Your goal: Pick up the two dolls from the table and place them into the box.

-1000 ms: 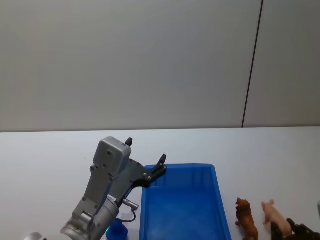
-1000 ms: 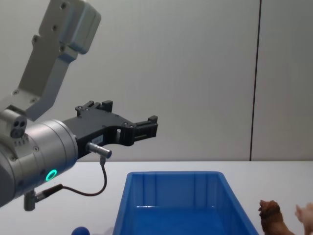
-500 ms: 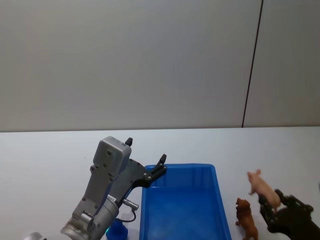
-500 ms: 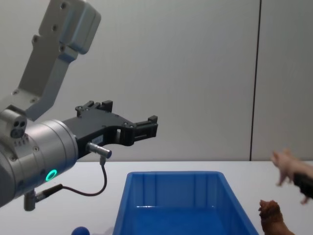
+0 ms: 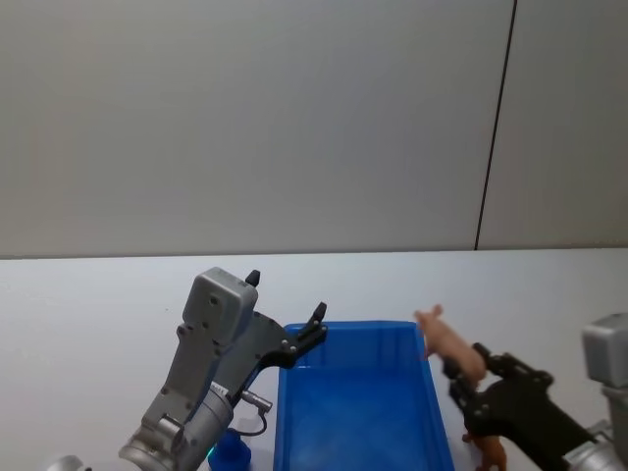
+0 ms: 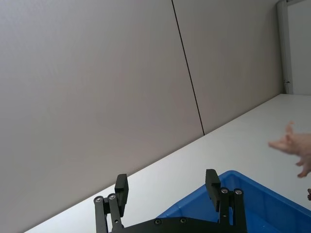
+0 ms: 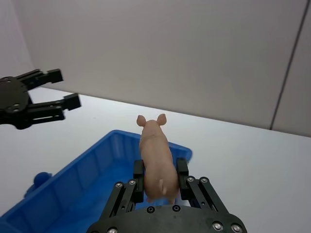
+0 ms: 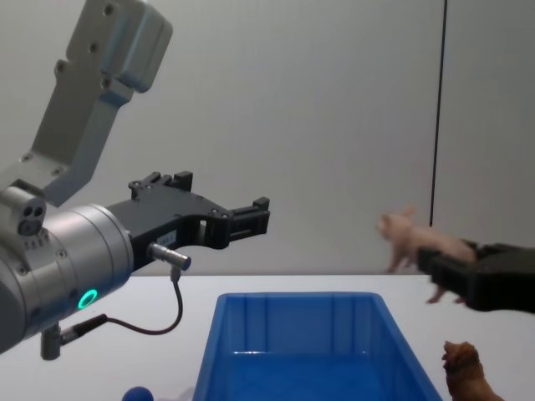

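Jaws of your right gripper are clamped on the flanks of a pink pig and hold it in the air over the right rim of the box. Your left gripper hangs wide open and empty above the box's far left corner. What you can see of the box floor is bare. The lion doll stands on the table just right of the box, and the blue figure just left of it. By my judgement you are near a first drop, with just the lion left to fetch.
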Robot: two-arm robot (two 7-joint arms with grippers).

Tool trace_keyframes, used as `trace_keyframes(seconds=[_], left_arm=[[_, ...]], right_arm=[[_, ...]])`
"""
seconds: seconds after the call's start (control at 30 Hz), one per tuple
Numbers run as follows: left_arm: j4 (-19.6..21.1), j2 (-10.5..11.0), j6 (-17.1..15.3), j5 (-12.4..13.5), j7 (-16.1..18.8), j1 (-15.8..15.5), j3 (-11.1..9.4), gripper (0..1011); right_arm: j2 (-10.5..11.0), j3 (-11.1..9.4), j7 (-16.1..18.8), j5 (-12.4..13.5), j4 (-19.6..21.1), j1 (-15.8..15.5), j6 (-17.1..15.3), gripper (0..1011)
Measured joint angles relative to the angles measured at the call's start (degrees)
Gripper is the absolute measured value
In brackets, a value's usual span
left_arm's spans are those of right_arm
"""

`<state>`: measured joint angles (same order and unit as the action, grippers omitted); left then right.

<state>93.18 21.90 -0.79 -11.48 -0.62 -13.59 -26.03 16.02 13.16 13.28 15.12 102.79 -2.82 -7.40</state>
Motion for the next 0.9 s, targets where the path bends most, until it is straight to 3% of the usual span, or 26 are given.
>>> trace_keyframes(seconds=[0.23,0.3,0.37,0.53,0.73,0.9], left_arm=[[0.0,0.0,0.0,0.0,0.0,0.0,0.0,1003],[0.0,0.0,0.0,0.0,0.0,0.0,0.0,1003],[0.0,0.0,0.0,0.0,0.0,0.0,0.0,1003],[0.0,0.0,0.0,0.0,0.0,0.0,0.0,1003],[0.0,0.0,0.0,0.0,0.0,0.0,0.0,1003],[0.0,0.0,0.0,0.0,0.0,0.0,0.0,1003]], right_arm=[[-2.24,1.5,3.67,-0.8,-3.81,2.69,-1.07,397],[-3.38,2.21,5.2,-1.34,-6.12,4.08,-1.43,523],[-3.85,2.5,5.74,-1.56,-7.07,4.68,-1.55,539],[-5.09,3.14,6.81,-2.22,-9.84,6.33,-1.87,729],[-5.83,3.4,6.35,-2.85,-11.7,7.44,-1.97,910],[-5.81,3.33,4.76,-3.37,-11.85,7.5,-1.91,1001]])
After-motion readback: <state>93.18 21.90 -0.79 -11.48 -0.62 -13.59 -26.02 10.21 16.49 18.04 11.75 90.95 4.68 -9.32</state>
